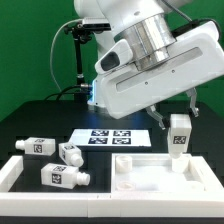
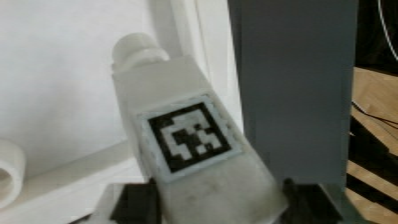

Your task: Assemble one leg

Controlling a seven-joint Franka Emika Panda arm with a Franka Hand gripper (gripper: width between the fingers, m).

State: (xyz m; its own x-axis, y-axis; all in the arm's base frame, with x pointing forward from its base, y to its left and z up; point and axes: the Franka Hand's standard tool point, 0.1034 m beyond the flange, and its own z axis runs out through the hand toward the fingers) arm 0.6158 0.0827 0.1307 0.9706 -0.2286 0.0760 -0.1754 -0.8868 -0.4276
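Observation:
My gripper (image 1: 183, 118) is shut on a white leg (image 1: 180, 135) with a black marker tag and holds it upright at the exterior view's right. The leg hangs just above the far right corner of the white square tabletop (image 1: 150, 172), which lies flat at the front right. In the wrist view the leg (image 2: 187, 130) fills the middle, its tag facing the camera, with the dark fingers (image 2: 135, 203) pressed against both of its sides. Whether its lower end touches the tabletop is hidden.
Three more white legs lie at the exterior view's left: one (image 1: 38, 146) at the back, one (image 1: 70, 153) beside it, one (image 1: 62, 177) at the front. The marker board (image 1: 112, 137) lies in the middle. A white rail (image 1: 10, 172) borders the front left.

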